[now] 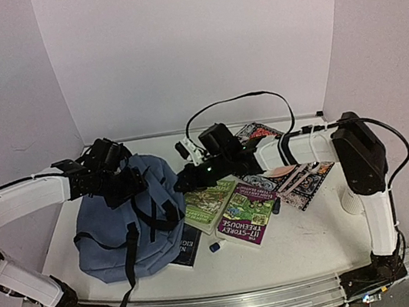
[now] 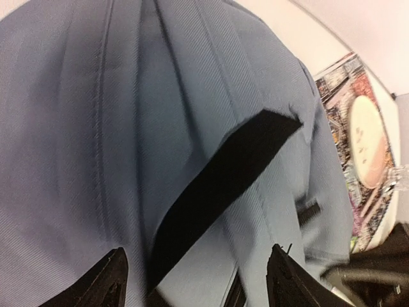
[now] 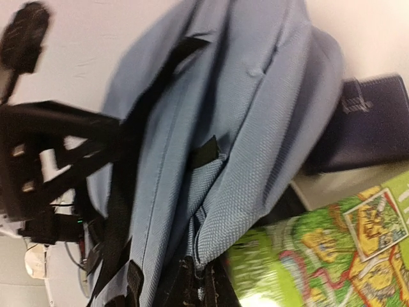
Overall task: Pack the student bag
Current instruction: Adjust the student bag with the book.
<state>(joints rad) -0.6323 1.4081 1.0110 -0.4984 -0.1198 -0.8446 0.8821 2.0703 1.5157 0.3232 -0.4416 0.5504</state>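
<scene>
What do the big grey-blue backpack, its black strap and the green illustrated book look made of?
Grey-blue backpack: woven fabric, matte; visible weave and soft folds.
Black strap: flat matte webbing, probably synthetic.
Green illustrated book: likely glossy paper cover; glare near its edge.

Blue student bag (image 1: 108, 235) on table (image 1: 304, 243), books (image 1: 244, 216) beside it; 2 arms (image 1: 29, 201) above

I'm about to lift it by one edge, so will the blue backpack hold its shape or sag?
Probably floppy: the student bag lies slumped with folds in its fabric. Likely light for its size, since it sags rather than bulges. Its loose black straps may dangle and catch the books beside it.
</scene>
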